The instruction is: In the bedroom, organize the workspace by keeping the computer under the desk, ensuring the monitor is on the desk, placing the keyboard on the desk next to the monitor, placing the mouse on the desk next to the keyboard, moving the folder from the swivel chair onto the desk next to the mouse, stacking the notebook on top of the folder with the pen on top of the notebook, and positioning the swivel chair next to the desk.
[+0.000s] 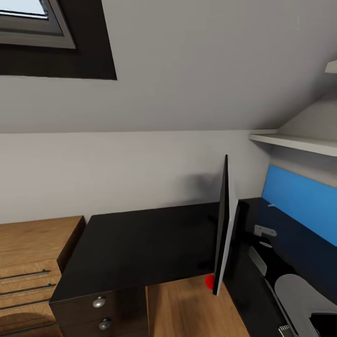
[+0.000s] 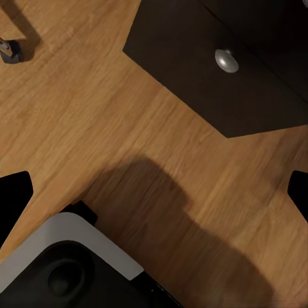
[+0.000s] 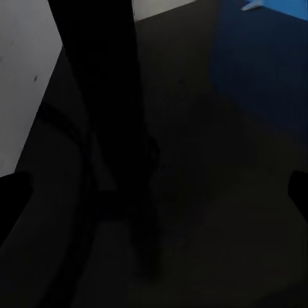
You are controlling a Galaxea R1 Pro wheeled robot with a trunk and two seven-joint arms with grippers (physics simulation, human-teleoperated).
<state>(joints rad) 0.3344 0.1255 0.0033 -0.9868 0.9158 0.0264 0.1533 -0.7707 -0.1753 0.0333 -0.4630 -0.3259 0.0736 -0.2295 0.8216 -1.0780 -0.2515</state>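
Right now the monitor (image 1: pixel 225 229) stands upright on the desk (image 1: pixel 140 248), seen edge-on at centre-right of the head frame: black front facing left, light grey back to the right, red dot (image 1: pixel 209 280) at its lower corner. It sits near the inner corner of the L-shaped top. In the right wrist cam the monitor (image 3: pixel 102 83) is the light grey panel at the left edge w/ its dark upright stand (image 3: pixel 138 192) on the black desktop (image 3: pixel 224 224).

Drawer unit (image 1: pixel 100 311) sits under the desk's left end, lower left of frame, both drawers closed, two round silver knobs (image 1: pixel 98 302); contents can't be seen. Left wrist cam looks down on that unit (image 2: pixel 212 70) and one knob (image 2: pixel 226 60) over wooden floor (image 2: pixel 96 115), plus a caster (image 2: pixel 13 50) at upper left.

Room: sloped grey ceiling, a window (image 1: pixel 32 21) upper left, white shelf (image 1: pixel 295 142) at right w/ a long blue wall panel (image 1: pixel 304 201) below it. Wooden nightstand (image 1: pixel 28 267) touches the desk's left side. Robot's pale right arm (image 1: pixel 304 295) shows at lower right.

Both grippers: only dark fingertip edges (image 2: pixel 13 192) (image 3: pixel 298 192) at the frame sides, far apart, so both spread wide w/ nothing between.
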